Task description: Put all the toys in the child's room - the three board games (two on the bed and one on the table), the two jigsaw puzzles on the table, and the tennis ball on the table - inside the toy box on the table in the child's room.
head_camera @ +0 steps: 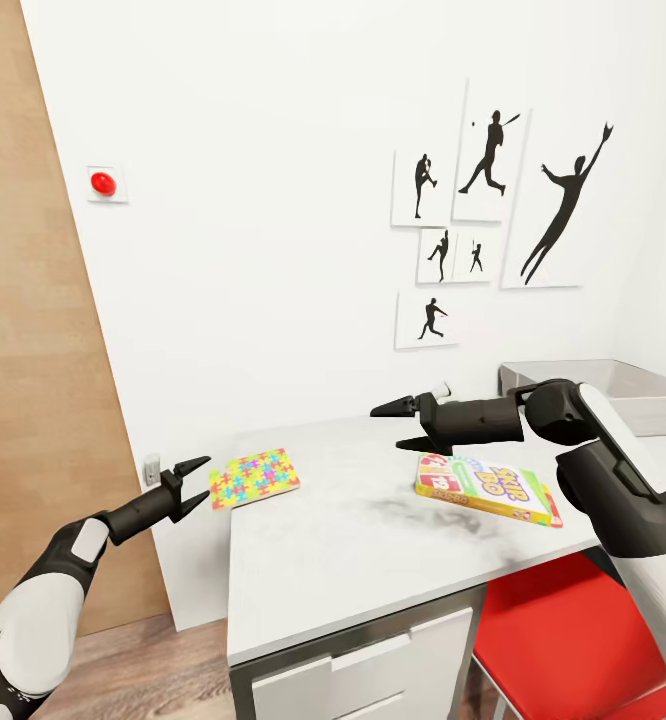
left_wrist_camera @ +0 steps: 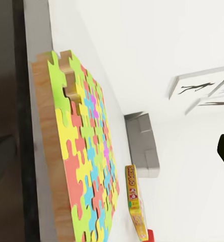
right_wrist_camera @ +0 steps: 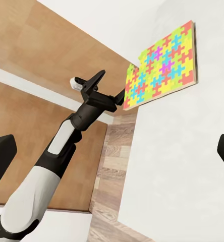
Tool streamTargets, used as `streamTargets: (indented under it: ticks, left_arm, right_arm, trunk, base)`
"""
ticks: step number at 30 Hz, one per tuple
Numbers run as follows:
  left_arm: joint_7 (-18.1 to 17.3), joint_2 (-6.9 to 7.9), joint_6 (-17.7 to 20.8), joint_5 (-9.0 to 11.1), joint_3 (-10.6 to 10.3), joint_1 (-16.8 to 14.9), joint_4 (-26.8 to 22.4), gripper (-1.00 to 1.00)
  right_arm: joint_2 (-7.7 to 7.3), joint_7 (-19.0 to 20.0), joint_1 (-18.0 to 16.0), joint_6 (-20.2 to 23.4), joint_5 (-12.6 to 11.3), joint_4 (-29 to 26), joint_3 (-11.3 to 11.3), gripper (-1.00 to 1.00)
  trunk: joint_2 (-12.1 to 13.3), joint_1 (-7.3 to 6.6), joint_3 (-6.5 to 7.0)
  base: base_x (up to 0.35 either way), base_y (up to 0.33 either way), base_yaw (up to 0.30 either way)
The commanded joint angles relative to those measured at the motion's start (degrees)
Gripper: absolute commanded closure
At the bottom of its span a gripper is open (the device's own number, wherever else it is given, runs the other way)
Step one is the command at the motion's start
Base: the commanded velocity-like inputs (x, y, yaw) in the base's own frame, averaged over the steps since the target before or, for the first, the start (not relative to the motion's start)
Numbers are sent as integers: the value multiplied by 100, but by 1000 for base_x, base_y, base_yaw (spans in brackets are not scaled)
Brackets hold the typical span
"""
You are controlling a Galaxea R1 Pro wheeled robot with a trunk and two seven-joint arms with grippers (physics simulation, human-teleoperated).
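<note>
Left gripper [head_camera: 195, 480]: fingers spread wide, empty, held off the end of the table [head_camera: 373, 540], tips just short of the jigsaw puzzle [head_camera: 255, 478]; not touching it as far as the head view shows.

Right gripper [head_camera: 405, 424]: fingers parted, empty, hovering above the tabletop just beside the board game [head_camera: 488, 487], no contact evident.

Jigsaw puzzle: one thin rectangular board, wood-coloured edge, face of interlocking pieces in pink, yellow, green, blue and orange. Lies flat at the table's corner nearest the left arm, one corner slightly overhanging the edge. In the left wrist view its top corner shows a stepped, notched outline [left_wrist_camera: 87, 151]. Judged stiff and very low, so a pinch across the overhanging edge looks the likeliest hold.

Board game: one flat printed box, yellow, green and red with large lettering, lying flat on the tabletop, well apart from the puzzle.

Toy box [head_camera: 653, 395]: light-grey bin with sloping sides at the far end of the table, behind the right arm. Interior hidden; contents cannot be told.

Progress, as judged: early. Both toys seen lie outside the bin and neither is grasped. Of the remaining toys the pictures say nothing.
</note>
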Motion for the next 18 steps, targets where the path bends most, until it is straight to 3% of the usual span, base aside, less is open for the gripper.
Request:
streamTargets:
  ticks: [1, 18]
  left_arm:
    - [-19, -1, 23, -16, 27, -7, 4, -100]
    - [-4, 1, 23, -22, 31, -7, 5, -100]
  right_arm:
    - [-3, -59, -5, 2, -56, 1, 4, -100]
    - [-3, -62, -6, 0, -56, 11, 4, -100]
  trunk:
    - [-3, 0, -6]
    - [-164, 87, -78]
  base:
    - [0, 0, -1]
    - [0, 0, 0]
